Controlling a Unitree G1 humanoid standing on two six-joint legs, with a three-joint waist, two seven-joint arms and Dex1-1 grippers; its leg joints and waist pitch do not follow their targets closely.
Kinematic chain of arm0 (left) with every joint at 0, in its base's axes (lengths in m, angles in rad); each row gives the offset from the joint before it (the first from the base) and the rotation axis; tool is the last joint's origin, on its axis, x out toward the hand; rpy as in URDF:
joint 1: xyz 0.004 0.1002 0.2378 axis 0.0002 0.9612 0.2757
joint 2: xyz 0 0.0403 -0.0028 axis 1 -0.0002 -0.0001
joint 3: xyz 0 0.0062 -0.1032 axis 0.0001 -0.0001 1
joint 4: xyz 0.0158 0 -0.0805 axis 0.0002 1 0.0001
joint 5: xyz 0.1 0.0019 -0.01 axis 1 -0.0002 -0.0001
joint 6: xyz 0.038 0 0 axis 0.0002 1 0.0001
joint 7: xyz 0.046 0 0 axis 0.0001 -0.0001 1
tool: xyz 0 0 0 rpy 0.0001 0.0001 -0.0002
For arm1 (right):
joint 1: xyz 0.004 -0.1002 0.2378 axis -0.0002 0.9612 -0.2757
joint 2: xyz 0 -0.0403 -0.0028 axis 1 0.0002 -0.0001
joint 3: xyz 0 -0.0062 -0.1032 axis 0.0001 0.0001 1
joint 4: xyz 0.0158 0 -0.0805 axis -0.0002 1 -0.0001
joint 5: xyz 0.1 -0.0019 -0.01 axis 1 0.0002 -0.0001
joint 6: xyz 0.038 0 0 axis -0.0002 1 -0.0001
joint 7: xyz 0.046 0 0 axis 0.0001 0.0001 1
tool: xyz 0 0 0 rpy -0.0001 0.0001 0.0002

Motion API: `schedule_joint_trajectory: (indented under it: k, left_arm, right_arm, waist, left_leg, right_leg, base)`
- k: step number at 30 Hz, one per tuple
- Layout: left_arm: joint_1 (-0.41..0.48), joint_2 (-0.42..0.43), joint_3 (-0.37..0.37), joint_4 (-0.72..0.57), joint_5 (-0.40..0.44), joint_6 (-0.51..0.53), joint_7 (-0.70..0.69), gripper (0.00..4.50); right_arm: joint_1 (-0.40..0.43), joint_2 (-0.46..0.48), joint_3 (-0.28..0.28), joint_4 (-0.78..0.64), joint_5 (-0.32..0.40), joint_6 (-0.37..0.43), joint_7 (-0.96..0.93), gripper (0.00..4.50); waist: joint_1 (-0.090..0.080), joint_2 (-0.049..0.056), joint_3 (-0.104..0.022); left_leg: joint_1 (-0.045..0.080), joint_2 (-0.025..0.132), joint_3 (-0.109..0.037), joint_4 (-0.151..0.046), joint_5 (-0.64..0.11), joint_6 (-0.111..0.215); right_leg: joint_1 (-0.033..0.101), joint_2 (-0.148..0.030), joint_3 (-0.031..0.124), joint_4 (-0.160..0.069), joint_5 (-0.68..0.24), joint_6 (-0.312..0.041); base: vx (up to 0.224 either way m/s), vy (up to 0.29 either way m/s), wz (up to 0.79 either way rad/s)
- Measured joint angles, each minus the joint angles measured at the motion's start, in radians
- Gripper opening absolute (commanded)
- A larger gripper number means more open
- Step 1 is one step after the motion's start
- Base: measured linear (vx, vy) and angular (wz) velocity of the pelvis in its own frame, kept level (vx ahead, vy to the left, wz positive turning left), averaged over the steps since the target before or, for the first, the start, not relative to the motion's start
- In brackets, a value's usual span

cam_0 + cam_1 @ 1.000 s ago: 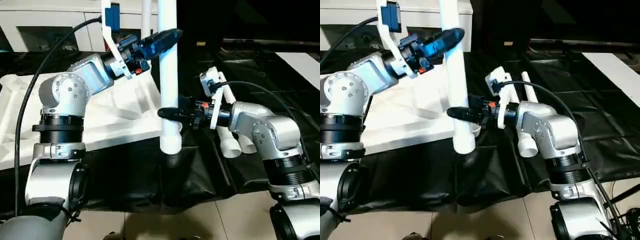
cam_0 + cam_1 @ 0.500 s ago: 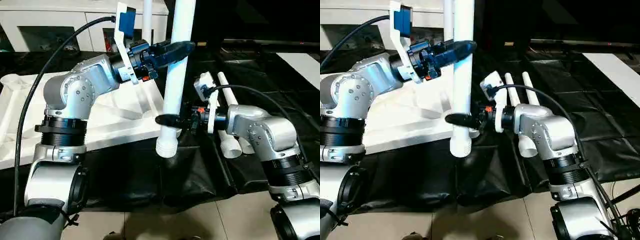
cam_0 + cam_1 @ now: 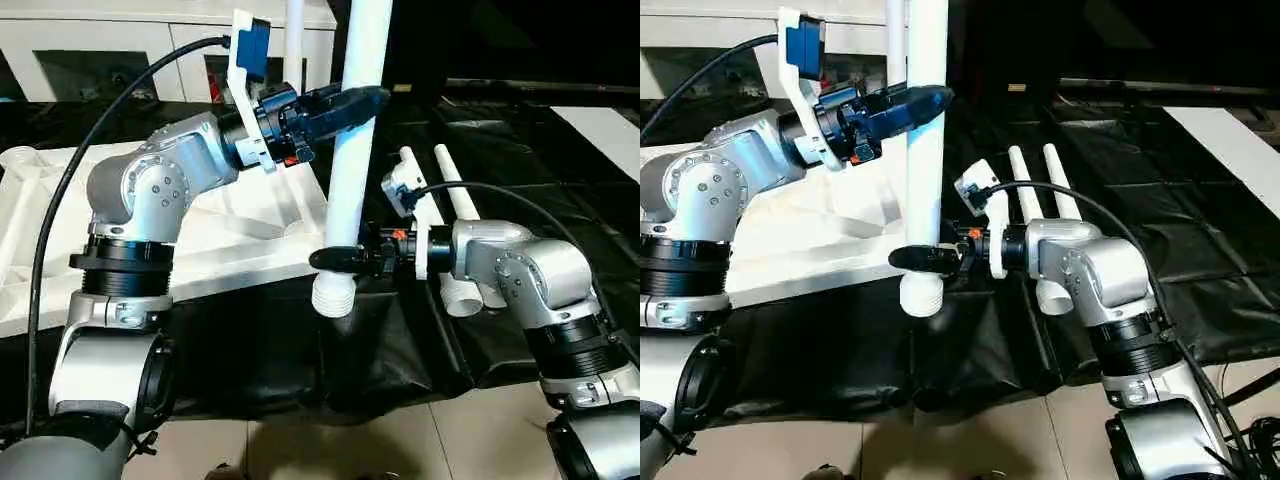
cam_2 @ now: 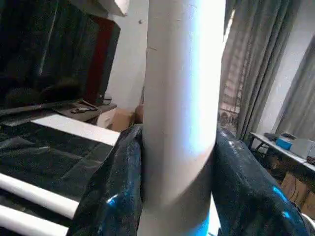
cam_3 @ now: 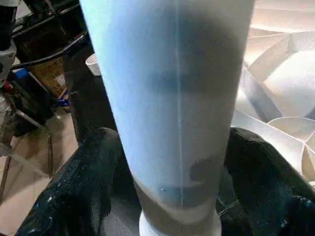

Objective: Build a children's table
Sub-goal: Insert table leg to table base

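While the left gripper [image 3: 372,97] and right gripper [image 3: 322,260] both pinch one upright table leg [image 3: 352,175] beside the upturned tabletop [image 3: 240,235], leg-fitting is under way; next, its wide end [image 3: 333,296] likely needs aligning over a corner socket.

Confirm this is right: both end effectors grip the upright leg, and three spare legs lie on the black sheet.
Wrong on the count: the right eye view shows two spare legs on the sheet. Both end effectors, left and right, do grip the upright leg.

Black sheet [image 3: 560,190] on the table carries tabletop [image 3: 230,235] and two legs [image 3: 455,200]
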Motion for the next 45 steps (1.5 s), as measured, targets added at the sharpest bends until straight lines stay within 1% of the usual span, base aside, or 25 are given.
schedule_joint_trajectory:
  k: [3,4,7,8,9,10,12,13,14,20,24,27,28,30,32,33,35,42,43,44,45]
  left_arm:
    - [0.0,-0.001,0.0,0.0,0.0,0.0,-0.001,1.66]
    - [0.0,-0.001,0.0,0.0,0.0,0.0,-0.001,1.66]
    - [0.001,-0.001,0.0,-0.001,0.0,0.0,-0.002,1.66]
    - [0.001,-0.002,0.0,-0.001,-0.001,0.0,-0.003,1.66]
    - [0.001,-0.001,0.0,-0.003,-0.001,0.0,-0.004,1.66]
    - [0.002,-0.001,0.0,-0.006,-0.001,0.0,-0.005,1.66]
    - [0.003,-0.002,0.0,-0.008,-0.002,0.0,-0.008,1.66]
    - [0.003,-0.002,0.0,-0.008,-0.002,0.0,-0.009,1.66]
    - [0.003,-0.002,-0.001,-0.008,-0.002,0.0,-0.009,1.66]
    - [0.003,-0.002,-0.001,-0.008,-0.003,0.001,-0.007,1.64]
    - [0.003,-0.002,-0.001,-0.008,-0.004,0.002,-0.006,1.64]
    - [0.003,-0.002,-0.001,-0.008,-0.004,0.002,-0.007,1.64]
    - [0.003,-0.001,-0.001,-0.008,-0.004,0.002,-0.007,1.64]
    - [0.003,-0.001,-0.001,-0.008,-0.004,0.002,-0.007,1.64]
    - [0.003,-0.001,0.0,-0.008,-0.004,0.002,-0.01,1.64]
    - [0.003,-0.001,0.0,-0.008,-0.005,0.001,-0.01,1.64]
    - [0.003,-0.001,0.0,-0.008,-0.005,0.001,-0.01,1.64]
    - [0.003,-0.001,0.0,-0.008,-0.005,0.001,-0.012,1.64]
    - [0.003,-0.001,0.0,-0.008,-0.005,0.001,-0.013,1.64]
    - [0.003,-0.001,0.0,-0.008,-0.005,0.001,-0.015,1.64]
    - [0.003,-0.001,0.0,-0.008,-0.005,0.001,-0.019,1.64]
  right_arm:
    - [0.001,0.003,0.002,-0.01,0.004,0.007,0.0,3.49]
    - [0.001,0.004,0.003,-0.011,0.005,0.008,0.0,3.2]
    - [0.001,0.01,0.003,-0.011,0.005,0.009,0.0,3.07]
    - [0.001,0.011,0.003,-0.011,0.005,0.009,0.0,2.81]
    - [0.001,0.011,0.003,-0.011,0.005,0.01,0.0,2.81]
    - [0.001,0.011,0.003,-0.011,0.005,0.01,0.0,2.68]
    - [0.001,0.011,0.003,-0.011,0.005,0.011,-0.001,2.61]
    - [0.001,0.011,0.003,-0.011,0.005,0.012,-0.002,2.38]
    - [0.001,0.011,0.003,-0.011,0.005,0.013,-0.002,2.38]
    - [0.002,0.019,0.003,-0.012,0.005,0.014,-0.002,1.97]
    - [0.006,0.022,0.005,-0.019,0.005,0.013,-0.005,1.9]
    - [0.009,0.022,0.012,-0.021,-0.002,-0.01,-0.01,1.89]
    - [0.009,0.022,0.013,-0.021,-0.003,-0.012,-0.011,2.23]
    - [0.009,0.025,0.013,-0.021,-0.003,-0.012,-0.012,2.57]
    - [0.013,0.032,0.011,-0.018,-0.005,-0.009,-0.021,2.63]
    - [0.017,0.035,0.013,-0.018,-0.009,-0.009,-0.026,2.76]
    - [0.025,0.039,0.021,-0.015,-0.017,-0.011,-0.039,2.89]
    - [0.031,0.049,0.021,-0.007,-0.017,-0.017,-0.046,2.89]
    - [0.031,0.05,0.021,-0.007,-0.017,-0.017,-0.046,2.73]
    - [0.031,0.05,0.021,-0.007,-0.017,-0.017,-0.047,2.73]
    - [0.031,0.051,0.021,-0.007,-0.017,-0.017,-0.05,2.56]
  waist:
    - [0.0,-0.003,0.0]
    - [0.0,-0.005,0.0]
    - [0.0,-0.008,-0.001]
    - [0.0,-0.009,-0.001]
    - [0.0,-0.01,-0.001]
    - [0.0,-0.011,-0.001]
    - [0.0,-0.012,-0.001]
    - [0.0,-0.013,-0.001]
    - [0.0,-0.013,-0.001]
    - [0.0,-0.013,-0.001]
    - [0.001,-0.013,-0.001]
    - [0.001,-0.013,-0.001]
    - [0.0,-0.013,-0.001]
    - [0.0,-0.013,-0.001]
    - [0.0,-0.013,-0.001]
    - [0.0,-0.013,-0.001]
    - [0.001,-0.013,-0.001]
    - [0.0,-0.013,-0.001]
    - [0.0,-0.013,-0.001]
    - [0.0,-0.013,-0.001]
    - [0.0,-0.013,-0.001]
  left_leg:
    - [0.0,0.0,0.0,0.0,0.0,0.0]
    - [0.0,0.0,0.0,0.0,0.0,0.0]
    - [0.0,0.0,0.0,0.0,0.0,0.0]
    - [0.0,0.0,0.0,0.0,0.0,0.0]
    - [0.0,0.0,0.0,0.0,0.0,0.0]
    - [0.0,0.0,0.0,0.0,0.0,0.0]
    - [0.0,0.0,0.0,0.0,0.0,0.0]
    - [0.0,0.0,0.0,0.0,0.0,-0.001]
    - [0.0,0.0,0.0,0.0,0.0,-0.001]
    - [0.0,0.0,0.0,0.0,0.0,-0.001]
    - [0.0,0.0,0.0,0.0,0.001,-0.001]
    - [0.0,0.0,0.0,0.0,0.001,-0.001]
    - [0.0,0.0,0.0,0.0,0.001,-0.001]
    - [0.0,0.0,0.0,0.0,0.001,-0.002]
    - [0.0,0.0,-0.001,0.0,0.001,-0.002]
    - [0.0,0.0,-0.001,0.0,0.001,-0.002]
    - [0.0,0.0,-0.001,0.0,0.001,-0.002]
    - [0.001,0.0,-0.001,0.0,0.001,-0.002]
    - [0.001,0.0,-0.001,0.0,0.001,-0.002]
    - [0.001,0.0,-0.001,0.0,0.001,-0.002]
    - [0.001,0.0,-0.001,0.0,0.001,-0.003]
  right_leg:
    - [0.0,0.0,0.0,0.0,0.0,0.0]
    - [0.0,0.0,0.0,0.0,0.0,0.0]
    - [0.0,0.0,0.0,0.0,0.0,0.0]
    - [0.0,0.0,0.0,0.0,0.0,0.0]
    - [0.0,0.0,0.0,0.0,0.0,0.0]
    - [0.0,0.0,0.0,0.0,0.0,0.0]
    - [0.0,0.0,0.0,0.0,0.0,0.0]
    - [0.0,0.0,0.0,0.0,0.0,0.0]
    - [0.0,0.0,0.0,0.0,0.0,0.0]
    - [0.0,0.0,0.0,0.0,0.0,0.0]
    - [0.0,0.0,0.0,0.0,0.0,0.0]
    - [0.0,0.0,0.0,0.0,0.0,0.0]
    - [0.0,0.0,0.0,0.0,0.0,0.0]
    - [0.0,0.0,0.0,0.0,0.0,0.0]
    - [0.0,0.0,0.0,0.0,0.0,0.0]
    - [0.0,0.0,0.0,0.0,0.0,0.0]
    - [0.0,0.0,0.0,0.0,0.001,0.0]
    - [0.0,0.0,0.0,0.001,0.001,-0.001]
    - [0.0,0.0,0.0,0.001,0.001,-0.001]
    - [0.0,0.0,0.0,0.001,0.001,-0.001]
    - [0.0,0.0,0.0,0.001,0.001,-0.001]
  base:
    - [0.0,0.0,0.0]
    - [0.0,0.0,0.0]
    - [0.0,0.0,0.0]
    - [0.0,0.0,0.0]
    - [0.0,0.0,0.0]
    - [0.0,0.0,0.0]
    - [0.0,0.0,0.0]
    - [0.0,0.0,0.0]
    - [0.0,0.0,0.0]
    - [0.0,0.0,0.0]
    - [0.0,0.0,0.0]
    - [0.0,0.0,0.0]
    - [0.0,0.0,0.0]
    - [0.0,0.0,0.0]
    - [0.0,0.0,0.0]
    - [0.0,0.0,0.0]
    - [0.0,0.0,0.0]
    - [0.0,0.0,0.0]
    - [0.0,0.0,0.0]
    - [0.0,0.0,0.0]
    - [0.0,0.0,0.0]
